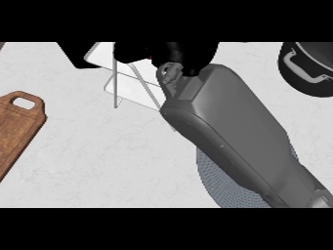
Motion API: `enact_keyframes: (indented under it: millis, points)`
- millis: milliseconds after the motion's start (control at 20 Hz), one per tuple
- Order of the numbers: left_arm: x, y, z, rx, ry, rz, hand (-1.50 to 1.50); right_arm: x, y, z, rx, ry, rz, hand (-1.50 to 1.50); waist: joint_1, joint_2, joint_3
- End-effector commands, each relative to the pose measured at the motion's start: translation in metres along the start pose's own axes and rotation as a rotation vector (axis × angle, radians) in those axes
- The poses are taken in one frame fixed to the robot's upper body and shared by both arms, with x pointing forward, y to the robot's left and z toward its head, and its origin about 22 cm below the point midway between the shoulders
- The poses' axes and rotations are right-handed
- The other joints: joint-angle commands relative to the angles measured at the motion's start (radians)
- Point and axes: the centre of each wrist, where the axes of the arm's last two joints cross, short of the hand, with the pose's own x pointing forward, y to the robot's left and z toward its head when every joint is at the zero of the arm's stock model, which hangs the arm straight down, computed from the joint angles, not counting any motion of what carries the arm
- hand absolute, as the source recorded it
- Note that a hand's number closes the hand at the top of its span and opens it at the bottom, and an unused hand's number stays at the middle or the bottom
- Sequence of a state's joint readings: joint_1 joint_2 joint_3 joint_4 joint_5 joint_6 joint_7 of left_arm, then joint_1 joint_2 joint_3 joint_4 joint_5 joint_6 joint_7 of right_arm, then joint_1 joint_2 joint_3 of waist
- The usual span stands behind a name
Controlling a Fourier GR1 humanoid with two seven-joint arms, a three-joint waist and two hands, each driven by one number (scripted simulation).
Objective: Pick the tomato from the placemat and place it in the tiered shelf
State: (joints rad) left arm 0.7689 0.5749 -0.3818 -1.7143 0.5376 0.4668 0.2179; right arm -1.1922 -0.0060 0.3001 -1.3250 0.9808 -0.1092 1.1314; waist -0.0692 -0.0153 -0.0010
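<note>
Beside the black right hand (175, 54), a white-and-silver tiered shelf (129, 80) is showing; behind its grey forearm (234, 132), a blue-grey dotted placemat (223, 185).

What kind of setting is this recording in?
Most likely a kitchen counter: a pale marbled worktop carries a wooden cutting board, a black pot with a light handle, and a wire tiered shelf.

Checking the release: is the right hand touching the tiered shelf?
Cannot tell. In the head view the right hand overlaps the tiered shelf, but no contact or gap shows plainly.
</note>
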Motion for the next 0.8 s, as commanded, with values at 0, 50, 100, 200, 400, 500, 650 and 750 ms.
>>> enact_keyframes:
  millis: [0, 50, 100, 200, 400, 500, 650, 750]
  points:
    - [0.1, -0.032, -0.014, -0.162, -0.456, -0.005, 0.0, 0.01, 0.001, -0.012, 0.029, 0.118, 0.067, 1.5, -0.017, 0.011, -0.01]
    - [0.099, -0.028, -0.015, -0.158, -0.462, -0.022, 0.0, 0.013, 0.0, -0.013, 0.024, 0.136, 0.068, 1.5, -0.006, 0.006, -0.01]
    - [0.103, -0.026, -0.017, -0.152, -0.457, -0.008, 0.0, 0.012, 0.0, -0.015, 0.032, 0.122, 0.079, 1.5, -0.02, 0.006, -0.009]
    - [0.096, -0.036, -0.016, -0.174, -0.455, -0.01, 0.0, 0.011, 0.001, -0.023, 0.026, 0.141, 0.096, 1.5, -0.019, 0.01, -0.009]
    - [0.105, -0.03, -0.019, -0.164, -0.46, -0.007, 0.0, 0.014, -0.001, -0.029, 0.026, 0.151, 0.084, 1.5, -0.014, 0.012, -0.009]
    - [0.107, -0.029, -0.018, -0.163, -0.466, -0.012, 0.0, 0.013, -0.001, -0.037, 0.016, 0.154, 0.118, 1.5, -0.019, 0.015, -0.008]
    - [0.104, -0.035, -0.017, -0.183, -0.459, -0.003, 0.0, 0.012, 0.004, -0.042, 0.014, 0.164, 0.118, 1.5, -0.01, 0.019, -0.007]
    - [0.107, -0.032, -0.02, -0.168, -0.469, -0.008, 0.0, 0.015, 0.0, -0.047, -0.002, 0.139, 0.127, 1.5, -0.007, 0.021, -0.008]
